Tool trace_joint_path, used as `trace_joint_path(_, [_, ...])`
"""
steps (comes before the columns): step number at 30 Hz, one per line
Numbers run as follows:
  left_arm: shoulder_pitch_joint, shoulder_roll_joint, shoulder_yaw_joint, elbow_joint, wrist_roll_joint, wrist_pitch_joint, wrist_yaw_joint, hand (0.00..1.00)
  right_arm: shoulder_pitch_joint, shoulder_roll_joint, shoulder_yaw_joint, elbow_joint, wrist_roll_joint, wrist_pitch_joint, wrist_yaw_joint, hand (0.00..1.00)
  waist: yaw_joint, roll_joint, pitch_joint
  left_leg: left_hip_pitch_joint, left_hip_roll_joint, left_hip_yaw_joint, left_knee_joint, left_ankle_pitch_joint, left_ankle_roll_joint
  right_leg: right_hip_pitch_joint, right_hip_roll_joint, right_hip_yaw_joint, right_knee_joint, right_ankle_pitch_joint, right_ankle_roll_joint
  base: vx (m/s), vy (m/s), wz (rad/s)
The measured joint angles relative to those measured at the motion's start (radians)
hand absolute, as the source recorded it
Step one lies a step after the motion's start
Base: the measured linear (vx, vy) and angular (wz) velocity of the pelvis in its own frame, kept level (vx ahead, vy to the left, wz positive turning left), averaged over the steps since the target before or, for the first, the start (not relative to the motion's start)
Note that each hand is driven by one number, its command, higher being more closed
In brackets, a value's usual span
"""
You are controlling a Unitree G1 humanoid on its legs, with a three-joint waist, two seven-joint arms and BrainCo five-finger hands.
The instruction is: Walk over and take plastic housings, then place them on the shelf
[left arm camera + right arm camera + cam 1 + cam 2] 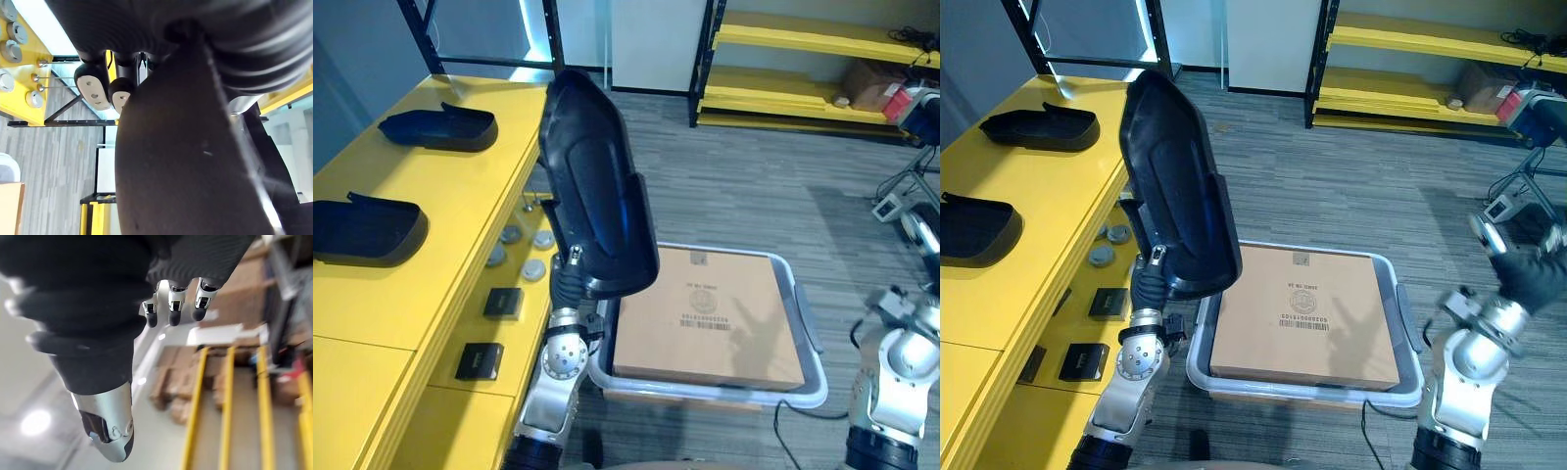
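**Housing up in left hand, two more on the shelf**

The left hand [93, 88] is clamped on the held housing [595, 186], a big black plastic shell. In the wrist view its pale-padded fingertips hook over the part's edge, w/ the dark shell running right past them. The part stands nearly upright, its glossy outer face toward the room and its low end down at the wrist. It sits in the air just beside the front edge of the yellow shelf [460, 225], btwn the shelf and the tote [705, 396]. Can't tell if it brushes that edge.

On the shelf top there are two more dark housings, both lying flat and well apart from each other. The far housing [440, 127] is toward the back. The near housing [364, 230] is closer in, at the view's left side.

On the lower ledge under the shelf top are a few grey discs [533, 269] and two black boxes [502, 302], one nearer than the other.

The tote is pale grey and sits on the floor [734, 186] by the shelf. A cardboard box [705, 313] lies inside it, label side up.

The right hand [170, 303] is off to the right side, raised and well clear of the tote and shelf. Its fingers hang loose and near straight, thumb apart, nothing in them.

In the bkgd a far rack [803, 39] w/ yellow boards and black uprights carries some cartons.
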Motion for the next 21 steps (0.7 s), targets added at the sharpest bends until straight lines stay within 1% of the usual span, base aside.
trace_joint_path(3, [0.023, -0.004, 0.004, 0.000, -0.002, -0.011, -0.019, 1.00, 0.052, 0.046, -0.026, 0.261, 0.048, 0.031, 0.037, 0.00, 0.002, 0.013, -0.007, 0.000, 0.001, -0.004, 0.000, 0.000, 0.000, 0.010, 0.002, -0.004, 0.000, 0.000, 0.000, 0.03, -0.010, 0.04])
trace_joint_path(4, [0.028, -0.004, 0.003, -0.001, -0.004, -0.014, -0.021, 1.00, 0.062, 0.057, -0.026, 0.298, 0.056, 0.038, 0.046, 0.00, 0.003, 0.014, -0.006, 0.001, 0.001, -0.005, 0.000, 0.000, 0.000, 0.012, 0.002, -0.005, 0.000, 0.000, 0.000, 0.02, -0.014, 0.04])
trace_joint_path(6, [0.036, -0.003, -0.008, -0.002, -0.024, -0.018, -0.040, 1.00, 0.098, 0.096, -0.015, 0.430, 0.055, 0.056, 0.093, 0.00, 0.007, 0.012, -0.006, 0.010, 0.007, -0.004, 0.000, 0.000, 0.000, 0.021, 0.003, -0.005, 0.001, -0.002, -0.002, 0.00, 0.000, 0.00])
trace_joint_path(7, [0.044, -0.002, -0.023, -0.007, -0.034, -0.024, -0.042, 1.00, 0.117, 0.112, 0.012, 0.491, 0.055, 0.072, 0.124, 0.00, 0.009, 0.013, -0.006, 0.011, 0.010, -0.001, 0.000, 0.000, 0.000, 0.020, 0.003, -0.002, 0.005, -0.003, -0.002, -0.03, -0.013, -0.04])
trace_joint_path(8, [0.053, -0.002, -0.028, -0.015, -0.040, -0.024, -0.043, 1.00, 0.125, 0.120, 0.032, 0.517, 0.055, 0.079, 0.142, 0.00, 0.009, 0.013, -0.006, 0.013, 0.010, 0.000, 0.000, 0.000, 0.000, 0.020, 0.003, 0.000, 0.007, -0.005, -0.002, -0.04, -0.009, -0.04])
trace_joint_path(9, [0.065, -0.002, -0.035, -0.024, -0.041, -0.025, -0.050, 1.00, 0.145, 0.135, 0.078, 0.561, 0.054, 0.091, 0.175, 0.00, 0.011, 0.012, -0.006, 0.019, 0.011, 0.000, 0.000, -0.001, 0.000, 0.021, 0.002, 0.001, 0.018, -0.012, -0.001, -0.05, -0.002, 0.00])
trace_joint_path(11, [0.080, -0.001, -0.043, -0.025, -0.041, -0.032, -0.064, 1.00, 0.169, 0.161, 0.167, 0.617, 0.048, 0.110, 0.226, 0.00, 0.012, 0.009, -0.004, 0.030, 0.011, 0.000, -0.001, -0.001, -0.001, 0.027, -0.002, -0.001, 0.038, -0.028, -0.002, -0.06, -0.003, 0.08])
trace_joint_path(12, [0.089, -0.002, -0.046, -0.025, -0.041, -0.034, -0.069, 1.00, 0.171, 0.170, 0.222, 0.647, 0.027, 0.115, 0.244, 0.00, 0.012, 0.008, -0.003, 0.033, 0.012, -0.001, -0.002, -0.001, -0.001, 0.032, -0.002, -0.002, 0.041, -0.034, -0.005, -0.06, -0.003, 0.09])
trace_joint_path(15, [0.096, -0.001, -0.061, -0.025, -0.042, -0.034, -0.082, 1.00, 0.172, 0.189, 0.307, 0.667, -0.002, 0.122, 0.275, 0.00, 0.015, 0.003, 0.001, 0.030, 0.010, -0.024, -0.007, -0.005, -0.006, 0.042, -0.002, -0.018, 0.055, -0.052, 0.005, -0.08, -0.013, 0.23])
trace_joint_path(16, [0.096, -0.001, -0.075, -0.025, -0.042, -0.034, -0.083, 1.00, 0.172, 0.180, 0.336, 0.666, -0.024, 0.123, 0.282, 0.00, 0.020, -0.005, 0.004, 0.029, 0.009, -0.041, -0.007, -0.005, -0.006, 0.046, -0.001, -0.030, 0.061, -0.054, 0.001, -0.03, -0.025, 0.35])
trace_joint_path(18, [0.096, -0.001, -0.086, -0.025, -0.042, -0.034, -0.084, 1.00, 0.169, 0.179, 0.364, 0.665, -0.027, 0.122, 0.283, 0.00, 0.041, -0.013, 0.007, 0.027, 0.008, -0.064, -0.005, 0.003, -0.007, 0.051, -0.001, -0.050, 0.071, -0.061, -0.003, -0.01, -0.035, 0.38])
trace_joint_path(20, [0.093, -0.003, -0.089, -0.026, -0.044, -0.034, -0.085, 1.00, 0.167, 0.176, 0.405, 0.658, -0.028, 0.118, 0.279, 0.00, 0.054, -0.023, 0.014, 0.004, -0.007, -0.139, 0.000, 0.034, -0.012, 0.055, -0.003, -0.118, 0.101, -0.077, 0.000, 0.01, -0.069, 0.86])
trace_joint_path(21, [0.090, -0.005, -0.090, -0.027, -0.044, -0.034, -0.085, 1.00, 0.164, 0.173, 0.413, 0.658, -0.028, 0.114, 0.278, 0.00, 0.060, -0.024, 0.022, 0.000, -0.010, -0.159, 0.001, 0.042, -0.017, 0.056, -0.004, -0.144, 0.113, -0.085, -0.003, 0.01, -0.059, 1.07])
